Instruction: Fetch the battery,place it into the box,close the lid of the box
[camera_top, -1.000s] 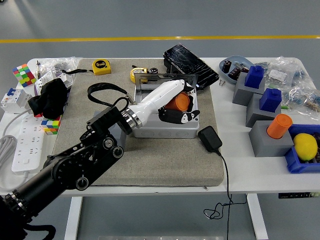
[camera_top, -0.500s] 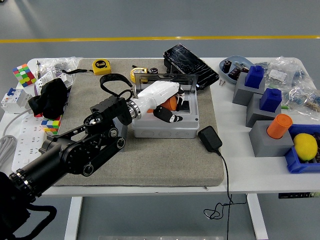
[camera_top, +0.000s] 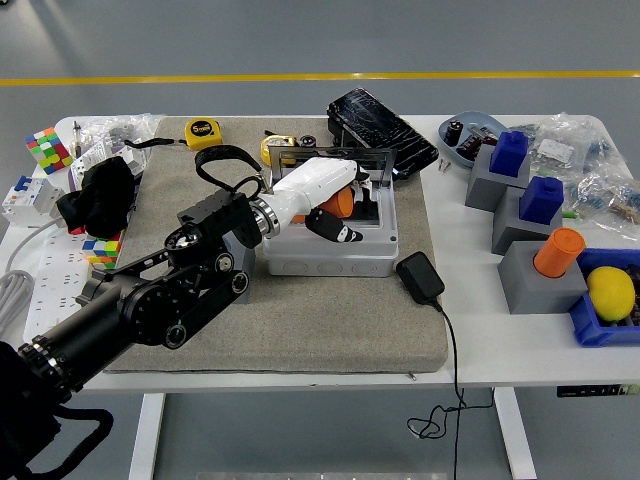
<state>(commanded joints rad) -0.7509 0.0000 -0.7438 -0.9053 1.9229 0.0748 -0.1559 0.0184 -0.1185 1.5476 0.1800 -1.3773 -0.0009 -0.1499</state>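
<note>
Battery (camera_top: 341, 204) looks down inside box (camera_top: 330, 255), left hand (camera_top: 325, 205) over it, grip unclear to me. Lid (camera_top: 330, 156) upright, closing remains.

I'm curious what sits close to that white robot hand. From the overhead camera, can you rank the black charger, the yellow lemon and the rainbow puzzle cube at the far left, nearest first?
Measured from the left hand over the box:
1. Charger, just right of the box.
2. Puzzle cube, far left corner.
3. Lemon, far right, in the blue bin.
The last two are nearly level.

Left hand (camera_top: 322, 200) over open box (camera_top: 330, 252) on grey mat (camera_top: 300, 320), fingers curled around orange battery (camera_top: 341, 204) inside. Clear lid (camera_top: 330, 158) upright at box's far edge. Black charger (camera_top: 420, 278) just beside box, right. Right arm unseen.
</note>
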